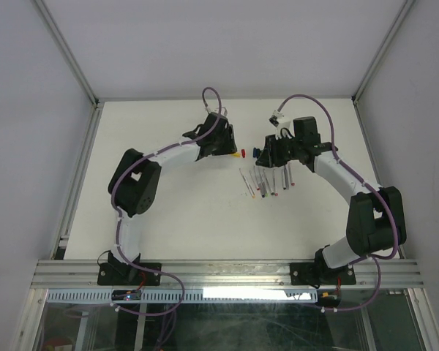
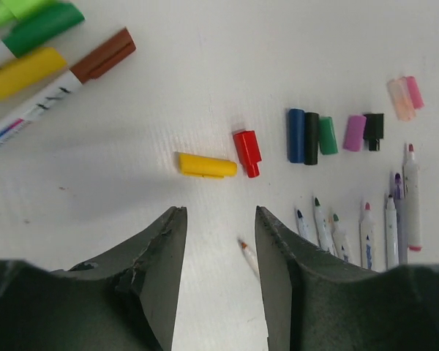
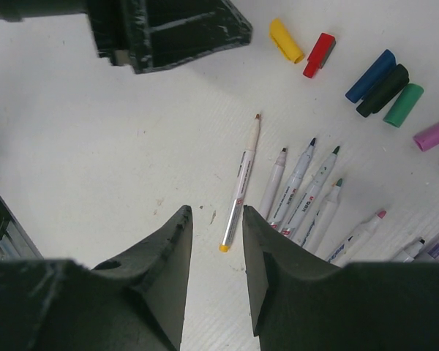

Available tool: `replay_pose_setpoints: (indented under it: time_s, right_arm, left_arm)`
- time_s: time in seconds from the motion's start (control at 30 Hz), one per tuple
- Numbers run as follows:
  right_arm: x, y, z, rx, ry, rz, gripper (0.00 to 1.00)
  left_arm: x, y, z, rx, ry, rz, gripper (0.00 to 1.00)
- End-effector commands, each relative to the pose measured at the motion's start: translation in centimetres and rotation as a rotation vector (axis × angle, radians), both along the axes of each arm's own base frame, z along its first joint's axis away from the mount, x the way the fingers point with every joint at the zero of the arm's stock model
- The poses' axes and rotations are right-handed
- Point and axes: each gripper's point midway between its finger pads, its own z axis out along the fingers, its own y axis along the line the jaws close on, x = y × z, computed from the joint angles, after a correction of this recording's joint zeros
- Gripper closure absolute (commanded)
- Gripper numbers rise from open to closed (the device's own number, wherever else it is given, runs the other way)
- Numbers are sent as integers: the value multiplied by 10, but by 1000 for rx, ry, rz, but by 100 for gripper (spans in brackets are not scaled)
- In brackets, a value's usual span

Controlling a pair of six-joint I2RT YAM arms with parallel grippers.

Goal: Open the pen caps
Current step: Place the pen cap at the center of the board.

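Uncapped pens (image 3: 295,181) lie parallel, tips toward the pen caps (image 3: 371,75).

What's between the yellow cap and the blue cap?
The red cap, between the yellow cap and blue cap; shows in the left wrist view.

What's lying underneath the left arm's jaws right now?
The white table and the orange tip of one uncapped pen; the rest of that pen is covered in the left wrist view. The yellow cap and red cap lie just beyond, not underneath.
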Motion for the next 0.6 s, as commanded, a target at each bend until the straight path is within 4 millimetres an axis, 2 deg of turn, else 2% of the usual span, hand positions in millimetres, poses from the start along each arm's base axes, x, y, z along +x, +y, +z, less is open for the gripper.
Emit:
replay_pose_setpoints:
  time_s: [0.0,0.07,0.1,0.2,0.27,0.33,0.47,0.57]
  right_arm:
    - [5,3,33,43,-88,27,64]
    - [4,3,34,47,-90,35,64]
    - [2,3,35,50,-90,47,64]
    - [-6,8,38,69,-97,121,64]
    - [-12,11,38,82,-100,171,64]
    - [-17,13,39,93,-96,206,64]
    - [-18,11,37,98,-89,218,64]
    - [-18,10,36,102,-83,218,64]
  left_arm:
    - [12,12,102,14,-341,-78,56]
    - [19,35,110,133,-438,-75,52]
    - [23,50,110,211,-470,-51,47]
    - [34,88,100,424,-500,-39,27]
    - [42,108,88,507,-469,-65,20]
    - [55,127,78,511,-413,-92,16]
    - [73,145,60,486,-345,-170,13]
    - [86,153,54,518,-322,-211,18]
